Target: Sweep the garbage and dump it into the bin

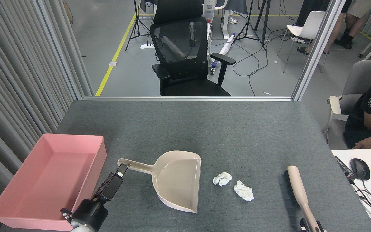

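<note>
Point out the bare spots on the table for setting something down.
The whole far half, beyond the bin and dustpan, is bare. So is the strip between the wads and brush. Crowded: the near row.

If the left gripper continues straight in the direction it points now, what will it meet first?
Most likely the dustpan's handle. The left gripper points up and right, its tip right beside the handle's end. Height above the table is unclear, so it might pass just over it.
</note>
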Robot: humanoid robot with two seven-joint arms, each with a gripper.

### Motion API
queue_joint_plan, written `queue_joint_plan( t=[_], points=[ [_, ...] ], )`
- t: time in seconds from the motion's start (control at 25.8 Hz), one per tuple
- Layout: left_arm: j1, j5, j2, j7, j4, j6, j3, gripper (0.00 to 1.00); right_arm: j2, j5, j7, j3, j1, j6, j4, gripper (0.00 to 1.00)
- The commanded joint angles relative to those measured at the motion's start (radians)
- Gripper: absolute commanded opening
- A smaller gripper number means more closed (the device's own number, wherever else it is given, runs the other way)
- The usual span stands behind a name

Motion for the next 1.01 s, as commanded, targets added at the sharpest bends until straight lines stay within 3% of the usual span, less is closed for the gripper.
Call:
queue_joint_plan(
  t=[0.0, 0.12, 0.23, 0.81, 0.97],
  points=[
    [-0.003, 0.0, 0.0, 0.0, -0.001, 0.0, 0.0, 0.99, 0.0, 0.0, 0.0, 0.0, 0.001, -0.001, 0.001, 0.44],
    [-0.003, 0.0, 0.0, 0.0, 0.0, 0.0, 0.0, 0.99, 0.0, 0.0, 0.001, 0.0, 0.004, -0.001, 0.001, 0.41],
    [-0.003, 0.0, 0.0, 0.0, 0.0, 0.0, 0.0, 0.99, 0.0, 0.0, 0.001, 0.0, 0.006, -0.001, 0.001, 0.32],
    [-0.003, -0.001, 0.0, 0.0, -0.001, 0.0, 0.0, 0.99, -0.002, 0.0, -0.005, -0.001, 0.004, -0.002, 0.001, 0.3],
    [-0.005, 0.0, 0.0, 0.0, -0.001, 0.0, 0.0, 0.99, -0.002, 0.0, -0.025, -0.001, 0.007, -0.005, 0.001, 0.13]
  ],
)
